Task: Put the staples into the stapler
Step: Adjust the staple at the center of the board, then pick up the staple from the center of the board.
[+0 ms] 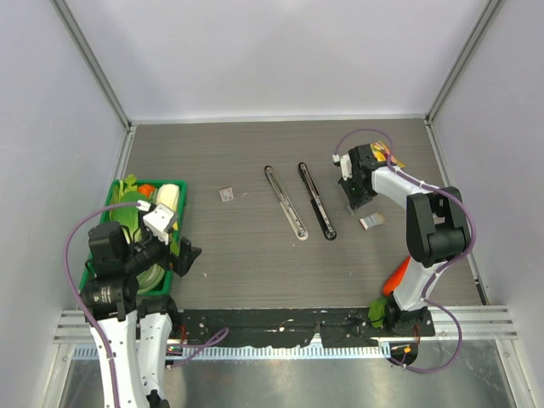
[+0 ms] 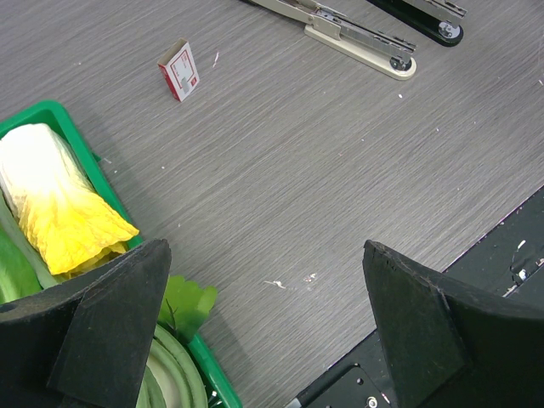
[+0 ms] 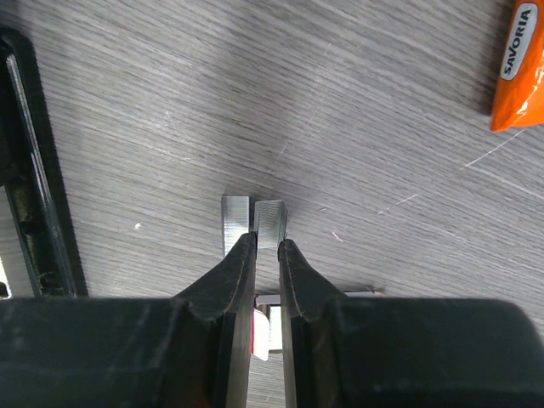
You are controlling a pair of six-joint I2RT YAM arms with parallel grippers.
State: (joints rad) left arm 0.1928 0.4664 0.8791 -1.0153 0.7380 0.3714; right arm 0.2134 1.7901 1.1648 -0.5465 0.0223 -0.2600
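Silver staple strip (image 3: 270, 217) — pinched in right hand (image 3: 267, 242) | long black stapler (image 3: 30, 170) just left, parallel | left hand (image 2: 265, 246) gaping, far

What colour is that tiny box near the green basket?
The box is white with a red label; see left wrist view.

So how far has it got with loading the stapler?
Done: the beige stapler and the black stapler lie opened flat. In hand: the right end effector pinches a silver staple strip near the black stapler. Left: seating it in a stapler and closing up; the left end effector hangs open, idle.
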